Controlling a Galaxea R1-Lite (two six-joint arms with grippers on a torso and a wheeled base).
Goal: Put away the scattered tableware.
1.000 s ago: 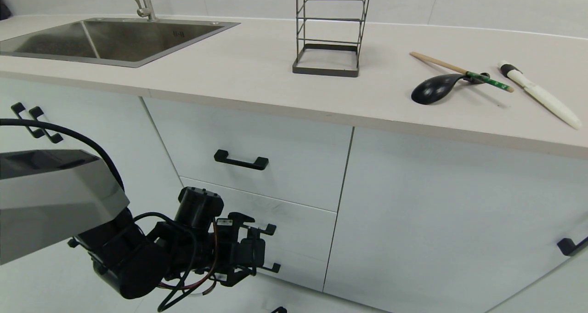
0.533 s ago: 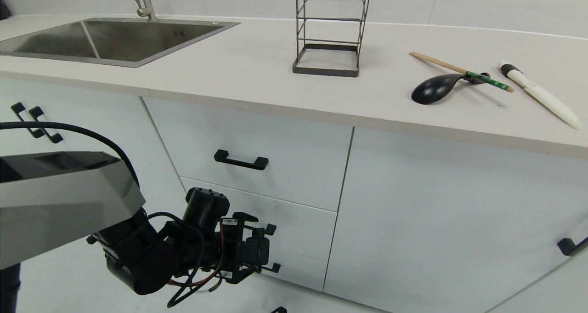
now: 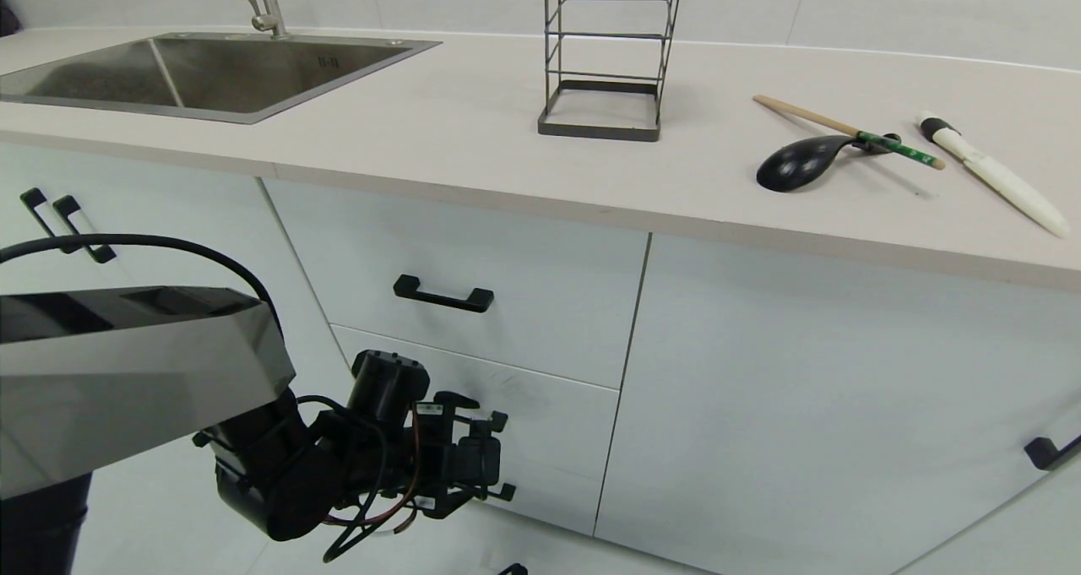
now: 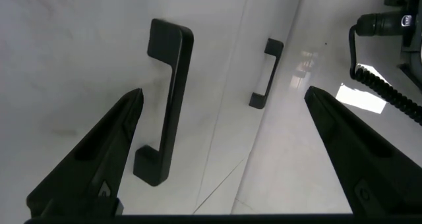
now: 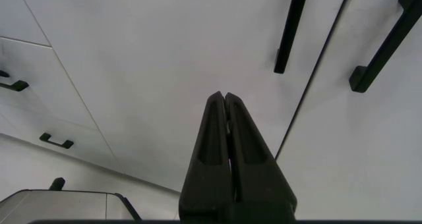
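Note:
On the right of the counter lie a black spoon [image 3: 798, 163], a wooden chopstick with a green end [image 3: 849, 130] resting across the spoon's handle, and a white utensil with a black band [image 3: 996, 176]. My left gripper [image 3: 503, 457] is low down in front of the middle drawer, open, with that drawer's black handle [image 4: 165, 105] between its fingers [image 4: 99, 165] but not touched. My right gripper [image 5: 225, 118] is shut on nothing and faces white cabinet fronts.
A wire rack [image 3: 608, 60] stands at the back middle of the counter [image 3: 473, 136], with a steel sink [image 3: 211, 68] at the left. The top drawer's handle [image 3: 443, 295] is above my left gripper. More black handles [image 5: 379, 46] are on the cabinet doors.
My left arm has shifted a little to the right and closer to the drawer front. The items on the counter have not moved.

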